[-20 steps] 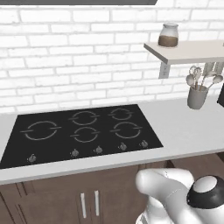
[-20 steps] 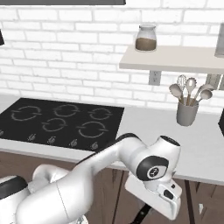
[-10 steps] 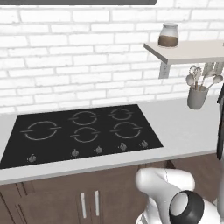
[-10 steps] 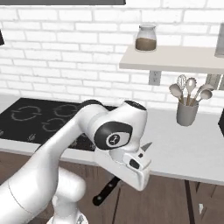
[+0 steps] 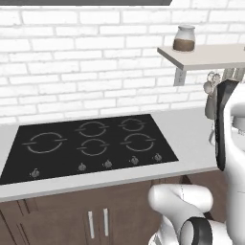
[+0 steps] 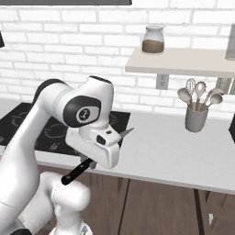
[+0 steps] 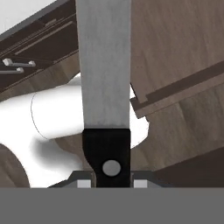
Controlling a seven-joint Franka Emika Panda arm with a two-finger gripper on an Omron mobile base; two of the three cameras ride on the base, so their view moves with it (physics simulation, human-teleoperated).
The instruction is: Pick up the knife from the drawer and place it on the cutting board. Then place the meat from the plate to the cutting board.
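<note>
My gripper is shut on the knife, in front of the counter's front edge and about level with it. In the right base view the knife's black handle sticks out down and to the left of the hand, and the grey blade tip pokes out up and to the right. In the hand view the grey blade runs straight up from the black handle, which sits between my gripper's two fingertips. The cutting board, the meat and the plate are out of view.
A black cooktop lies in the grey counter, with brown cabinet doors below. At the right, a grey utensil holder stands under a wall shelf that carries a jar.
The arm has swung up and to the left with the knife, from below the counter edge to counter height. The grip on the knife has stayed shut.
</note>
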